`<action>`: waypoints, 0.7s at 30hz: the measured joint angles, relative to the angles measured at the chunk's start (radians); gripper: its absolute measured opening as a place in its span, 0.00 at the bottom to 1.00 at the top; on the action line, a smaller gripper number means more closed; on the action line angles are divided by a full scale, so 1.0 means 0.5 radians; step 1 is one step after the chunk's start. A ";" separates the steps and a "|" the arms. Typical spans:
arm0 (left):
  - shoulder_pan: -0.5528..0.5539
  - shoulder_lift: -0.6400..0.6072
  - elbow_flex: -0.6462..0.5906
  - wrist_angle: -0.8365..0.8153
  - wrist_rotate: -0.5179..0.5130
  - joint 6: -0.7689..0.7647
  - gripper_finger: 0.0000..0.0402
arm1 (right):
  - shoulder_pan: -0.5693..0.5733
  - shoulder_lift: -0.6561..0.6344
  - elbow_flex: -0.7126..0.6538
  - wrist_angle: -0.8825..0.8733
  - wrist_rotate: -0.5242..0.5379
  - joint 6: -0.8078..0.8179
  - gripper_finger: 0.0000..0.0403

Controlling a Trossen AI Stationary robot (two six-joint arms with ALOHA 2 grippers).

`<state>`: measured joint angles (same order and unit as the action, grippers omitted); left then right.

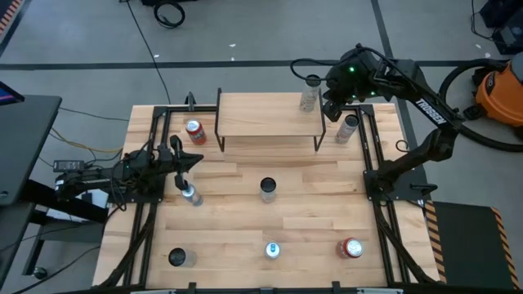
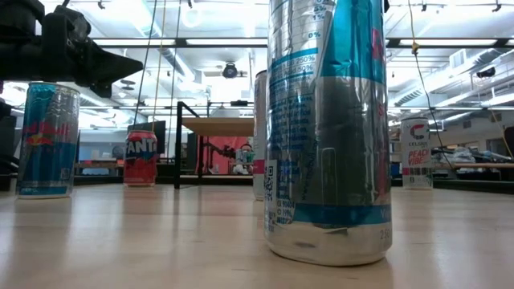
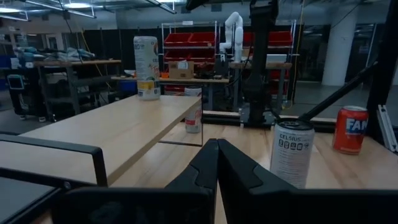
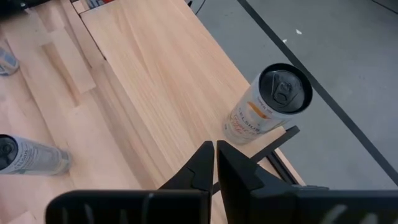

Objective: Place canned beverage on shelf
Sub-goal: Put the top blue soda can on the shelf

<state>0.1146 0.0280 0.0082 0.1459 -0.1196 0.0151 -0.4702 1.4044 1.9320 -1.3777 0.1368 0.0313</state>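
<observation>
The room is a large open workshop with a grey concrete floor [image 1: 245, 33] crossed by dark seams and a black cable [image 1: 151, 45]. An orange shop vacuum [image 1: 500, 94] with a black hose stands at one side. Long strip lights [image 2: 201, 42] and exposed ducts run across the high ceiling. Farther back stand workbenches [image 3: 68, 68], a rack of red storage bins [image 3: 186, 43], a white robot arm [image 3: 233, 28] and dark glazed partitions [image 3: 323, 56].
</observation>
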 joint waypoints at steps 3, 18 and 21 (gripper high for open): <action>0.000 0.000 0.001 0.000 0.000 0.001 0.03 | 0.000 0.000 0.000 0.001 0.000 -0.031 0.07; 0.000 0.000 0.001 0.032 -0.053 -0.088 0.03 | 0.000 0.000 0.000 0.002 0.000 -0.069 0.07; 0.000 0.000 0.001 0.032 -0.053 -0.103 0.03 | 0.000 0.000 0.000 0.001 0.000 -0.068 0.07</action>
<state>0.1146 0.0280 0.0086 0.1617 -0.1463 -0.0366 -0.4702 1.4044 1.9320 -1.3770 0.1368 -0.0029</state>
